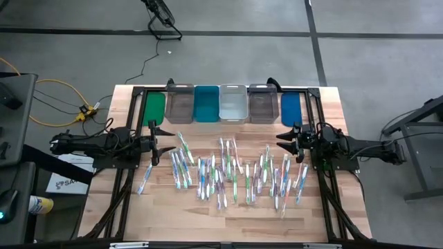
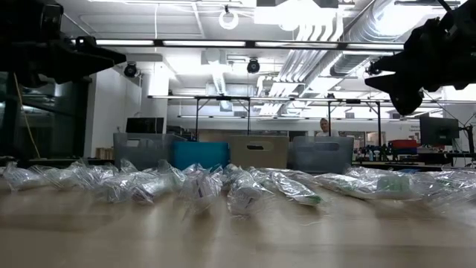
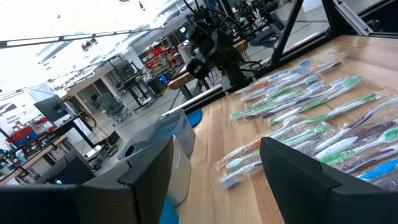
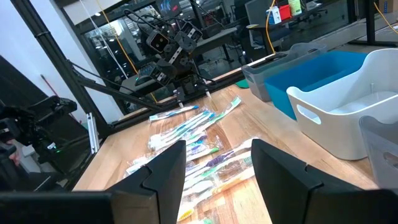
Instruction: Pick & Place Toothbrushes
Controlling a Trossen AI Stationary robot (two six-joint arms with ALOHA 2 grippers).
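Wooden worktop (image 1: 104, 207) carries your toothbrushes (image 1: 228, 176) between the 2 arms; left tool (image 1: 163, 138) and right tool (image 1: 284, 136) hover released, empty.

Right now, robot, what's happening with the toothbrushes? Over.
Left tool open, right tool open, both empty at the table's sides. Toothbrushes scattered between them, none picked. Bins lined up behind. Nothing blocking.

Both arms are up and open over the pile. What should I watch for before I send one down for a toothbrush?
1. The toothbrushes lie overlapped in crinkly clear wrappers, so the left gripper may snag two at once or slip off.
2. The bins sit side by side touching; a drop could land in the neighbouring one.
3. The right gripper faces the same pile; both reaching inward risks a clash.
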